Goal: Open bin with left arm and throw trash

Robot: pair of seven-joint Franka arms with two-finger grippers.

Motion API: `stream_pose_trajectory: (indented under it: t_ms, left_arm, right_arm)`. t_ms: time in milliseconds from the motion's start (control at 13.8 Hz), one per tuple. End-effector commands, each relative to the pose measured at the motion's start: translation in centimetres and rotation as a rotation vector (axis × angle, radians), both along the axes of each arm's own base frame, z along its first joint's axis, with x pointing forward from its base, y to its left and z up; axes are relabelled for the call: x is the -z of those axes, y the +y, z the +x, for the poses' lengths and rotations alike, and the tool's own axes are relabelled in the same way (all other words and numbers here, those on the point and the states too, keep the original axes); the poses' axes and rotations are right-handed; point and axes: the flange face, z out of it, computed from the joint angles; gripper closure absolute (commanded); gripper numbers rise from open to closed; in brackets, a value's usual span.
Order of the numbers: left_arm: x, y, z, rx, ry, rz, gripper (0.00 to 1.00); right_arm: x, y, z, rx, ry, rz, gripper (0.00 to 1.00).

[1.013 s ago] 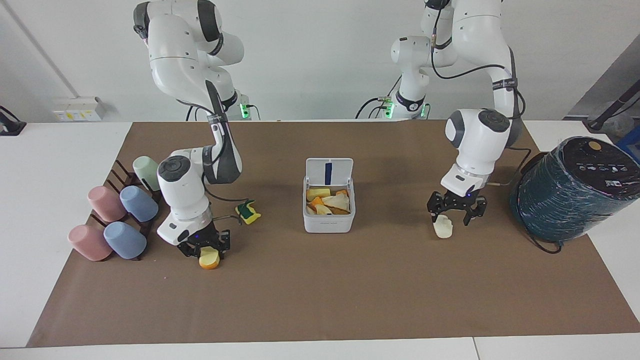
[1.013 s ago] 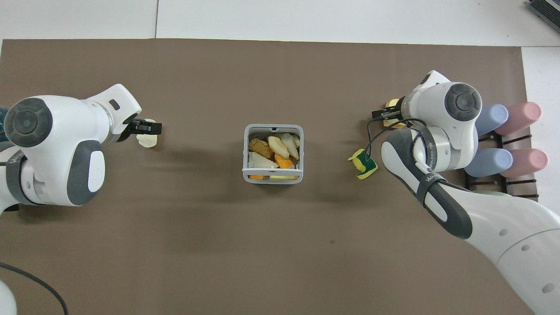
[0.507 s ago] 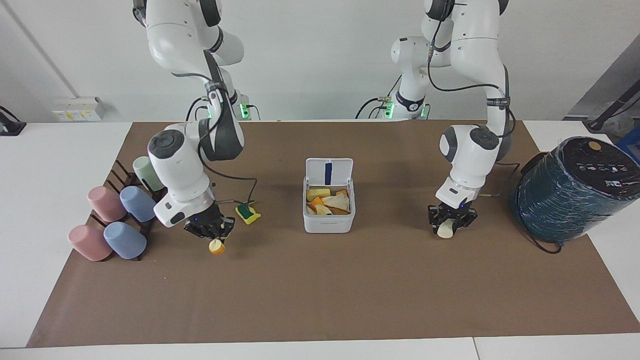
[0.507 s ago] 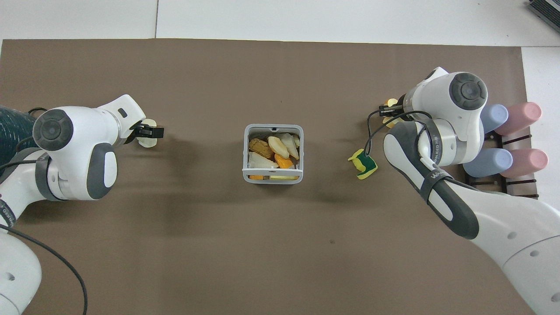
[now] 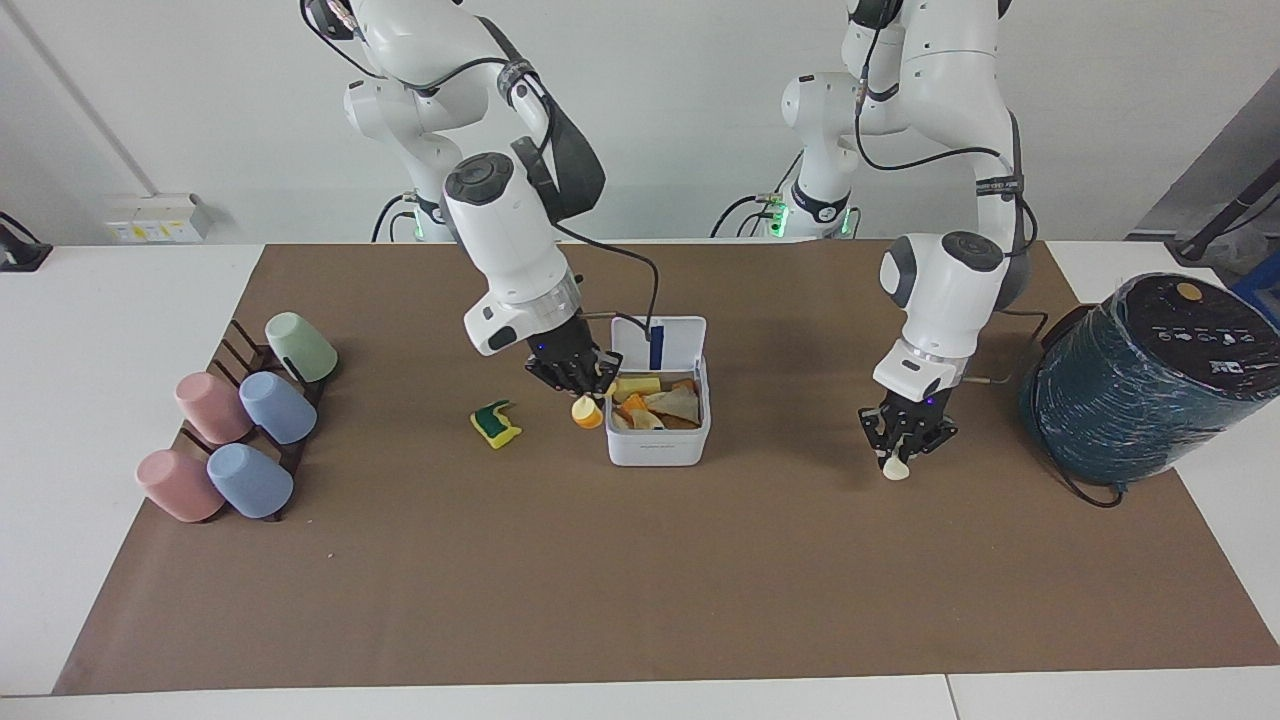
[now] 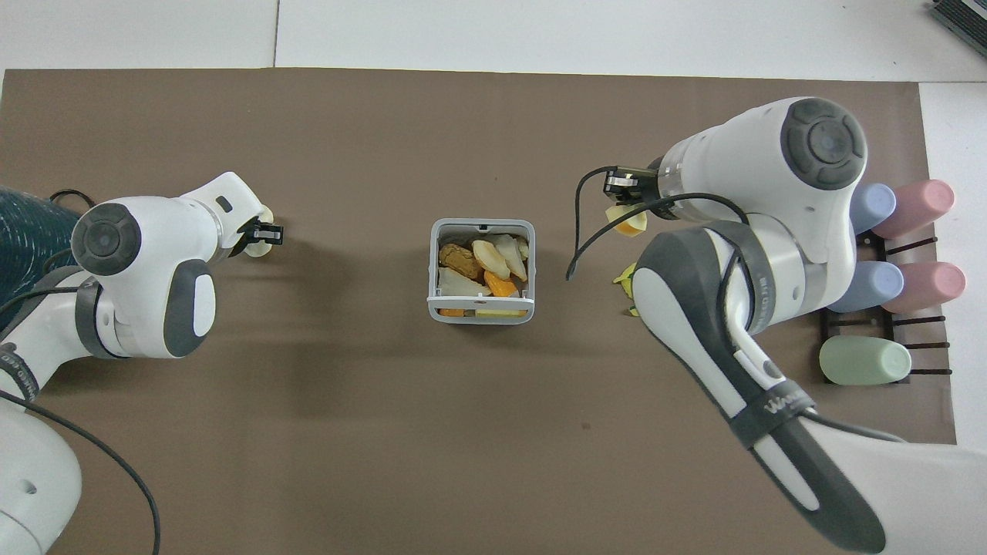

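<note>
The white bin [image 5: 657,448] stands mid-table with its lid [image 5: 658,343] open and upright; several scraps lie in it. In the overhead view its rim [image 6: 481,314] is grey. My right gripper [image 5: 584,390] is shut on the yellow scrap with an orange edge [image 5: 587,412], in the air just beside the bin toward the right arm's end; both also show from overhead, gripper [image 6: 624,205] and scrap [image 6: 627,221]. My left gripper [image 5: 903,447] is shut on the cream-white lump [image 5: 895,468], low over the mat toward the left arm's end, and seen from overhead [image 6: 267,233]. The green-and-yellow scrap [image 5: 495,423] lies on the mat.
A rack of pink, blue and green cups [image 5: 240,430] stands at the right arm's end. A large dark teal wrapped cylinder [image 5: 1150,380] with a cable lies at the left arm's end. The brown mat [image 5: 640,580] covers the table's middle.
My right gripper lifted the yellow-orange scrap off the mat and carried it from beside the cups to the bin's side. My left gripper closed on the cream-white lump.
</note>
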Motion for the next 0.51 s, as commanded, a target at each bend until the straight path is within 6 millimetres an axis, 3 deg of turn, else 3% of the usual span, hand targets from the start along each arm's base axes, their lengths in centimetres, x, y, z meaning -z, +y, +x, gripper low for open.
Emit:
stream_pose_trajectory:
  t_ms: [0,145,289,362,434]
  left_arm:
    - [-4.2,-2.8,-0.2,-0.001,0.029,-0.010,1.00]
    - [-7.1,-5.5,0.3,-0.023,0.071,-0.025,1.00]
    - [-8.7,-8.4,0.4,-0.050,0.083,-0.052,1.00]
    - [-9.0,-9.5,0.3,-0.063,0.082,-0.067,1.00]
    - [-9.2,-10.9,-0.1,-0.063,0.082,-0.075,1.00]
  right_arm:
    - [0.8,1.5,-0.4,0.048,0.020,0.064,1.00]
    - [2.6,2.8,-0.5,0.035,0.032,0.062,1.00]
    - [3.9,4.8,-1.5,0.011,0.051,0.058,1.00]
    - [4.4,4.8,-1.7,0.021,0.063,0.055,0.99]
    - [4.7,4.9,-2.1,0.017,0.071,0.050,0.64]
